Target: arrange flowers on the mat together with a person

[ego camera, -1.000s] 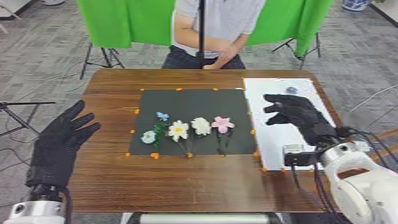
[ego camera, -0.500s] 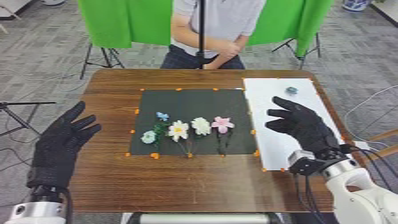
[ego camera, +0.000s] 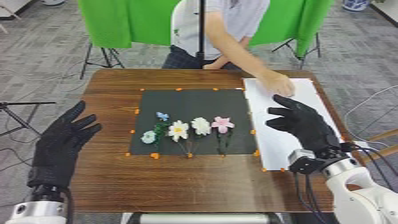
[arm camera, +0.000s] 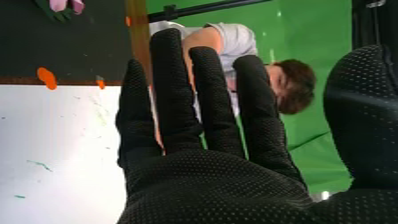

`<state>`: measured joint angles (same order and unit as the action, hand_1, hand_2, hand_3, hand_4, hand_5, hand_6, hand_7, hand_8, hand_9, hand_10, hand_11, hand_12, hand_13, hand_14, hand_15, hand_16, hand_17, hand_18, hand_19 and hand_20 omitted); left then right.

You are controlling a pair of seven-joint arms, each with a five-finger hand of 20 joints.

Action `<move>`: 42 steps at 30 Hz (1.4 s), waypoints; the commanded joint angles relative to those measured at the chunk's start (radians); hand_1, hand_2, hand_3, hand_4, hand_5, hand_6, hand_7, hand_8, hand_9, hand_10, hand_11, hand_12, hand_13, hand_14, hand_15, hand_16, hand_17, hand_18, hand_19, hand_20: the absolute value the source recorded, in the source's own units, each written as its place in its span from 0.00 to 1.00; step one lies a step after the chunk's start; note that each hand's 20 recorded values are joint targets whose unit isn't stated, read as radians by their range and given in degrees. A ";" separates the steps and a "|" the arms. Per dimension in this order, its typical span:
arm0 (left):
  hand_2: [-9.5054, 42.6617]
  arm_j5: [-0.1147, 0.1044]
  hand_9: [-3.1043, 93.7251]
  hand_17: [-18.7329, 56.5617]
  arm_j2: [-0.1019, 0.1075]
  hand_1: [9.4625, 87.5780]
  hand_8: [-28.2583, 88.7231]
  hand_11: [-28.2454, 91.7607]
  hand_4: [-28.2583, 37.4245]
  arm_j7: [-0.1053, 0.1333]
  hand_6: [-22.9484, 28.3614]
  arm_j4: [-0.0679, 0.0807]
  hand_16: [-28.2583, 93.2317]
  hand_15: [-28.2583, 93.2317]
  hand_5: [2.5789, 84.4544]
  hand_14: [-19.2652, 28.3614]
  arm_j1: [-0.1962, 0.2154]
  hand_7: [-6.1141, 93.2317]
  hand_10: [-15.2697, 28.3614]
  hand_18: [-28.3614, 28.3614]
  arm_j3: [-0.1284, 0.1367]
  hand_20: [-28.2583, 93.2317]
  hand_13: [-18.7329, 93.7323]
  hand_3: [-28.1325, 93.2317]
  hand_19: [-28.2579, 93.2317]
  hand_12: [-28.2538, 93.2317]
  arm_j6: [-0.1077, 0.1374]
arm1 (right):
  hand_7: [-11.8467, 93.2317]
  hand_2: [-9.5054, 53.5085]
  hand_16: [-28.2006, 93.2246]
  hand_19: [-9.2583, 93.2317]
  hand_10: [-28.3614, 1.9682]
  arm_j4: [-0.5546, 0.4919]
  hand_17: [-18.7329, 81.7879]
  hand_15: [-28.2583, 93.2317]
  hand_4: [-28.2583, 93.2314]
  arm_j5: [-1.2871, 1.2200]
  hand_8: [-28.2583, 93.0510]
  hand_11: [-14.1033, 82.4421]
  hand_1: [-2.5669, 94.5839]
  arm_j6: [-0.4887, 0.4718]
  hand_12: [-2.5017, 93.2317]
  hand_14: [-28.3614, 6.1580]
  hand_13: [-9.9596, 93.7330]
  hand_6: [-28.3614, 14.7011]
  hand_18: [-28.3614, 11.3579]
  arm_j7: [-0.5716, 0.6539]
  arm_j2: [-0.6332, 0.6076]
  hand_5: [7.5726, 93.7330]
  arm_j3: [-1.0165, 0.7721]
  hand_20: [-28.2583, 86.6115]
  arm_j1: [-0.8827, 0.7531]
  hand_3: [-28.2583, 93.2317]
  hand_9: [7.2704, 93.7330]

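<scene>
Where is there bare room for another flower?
The dark mat is bare from the flowers to its far edge; so is the brown table between mat and near edge. It's crowded over the white sheet, where the person's hand is near the right hand.

No legible text, no readable labels, brands or numbers, no signs made out

Count 5 blooms [ego camera: 201, 126] on dark mat [ego camera: 191, 102]: 1 blue & 1 pale greenish-white bloom twd L edge, 2 white blooms [ego camera: 179, 130] btwn, 1 pink bloom [ego camera: 222, 124] twd R edge. Count also 1 white sheet [ego camera: 276, 145], 1 table [ego camera: 169, 185], 2 robot hands (L hand [ego camera: 55, 147], R hand [ego camera: 311, 129]), & 1 person's hand [ego camera: 278, 84] nr sheet's far edge.
</scene>
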<state>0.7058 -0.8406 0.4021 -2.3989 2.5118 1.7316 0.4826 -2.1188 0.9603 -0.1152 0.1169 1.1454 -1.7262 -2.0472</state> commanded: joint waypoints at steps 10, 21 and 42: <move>0.33 0.000 0.35 0.11 -0.004 0.11 0.15 0.44 0.00 -0.009 0.57 -0.001 0.14 0.67 0.38 0.96 0.017 0.19 0.78 0.87 0.000 0.31 0.36 0.86 0.63 0.30 -0.002 | 0.25 0.15 0.31 0.60 0.48 0.001 0.29 0.61 0.00 -0.006 0.14 0.31 0.31 -0.017 0.18 0.36 0.51 0.67 0.22 0.003 0.013 0.45 -0.002 0.39 -0.013 0.84 0.49; 0.33 -0.001 0.36 0.11 -0.003 0.12 0.15 0.44 0.00 -0.004 0.57 0.000 0.14 0.67 0.38 0.96 0.010 0.19 0.78 0.87 -0.003 0.31 0.36 0.86 0.63 0.30 0.003 | 0.25 0.15 0.31 0.60 0.48 0.004 0.29 0.61 0.00 -0.007 0.14 0.31 0.31 -0.018 0.18 0.36 0.51 0.67 0.22 -0.001 0.014 0.45 0.001 0.39 -0.007 0.84 0.49; 0.33 -0.024 0.36 0.11 0.014 0.12 0.15 0.45 0.00 0.022 0.57 -0.001 0.14 0.67 0.38 0.96 0.013 0.20 0.79 0.87 -0.006 0.31 0.36 0.86 0.63 0.30 0.026 | 0.25 0.15 0.31 0.60 0.48 0.006 0.29 0.62 0.00 -0.012 0.14 0.31 0.31 -0.018 0.18 0.36 0.51 0.67 0.23 -0.004 0.014 0.46 0.004 0.40 -0.006 0.84 0.49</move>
<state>0.6896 -0.8249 0.4237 -2.3992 2.5137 1.7294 0.4953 -2.1120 0.9524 -0.1334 0.1185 1.1524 -1.7264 -2.0456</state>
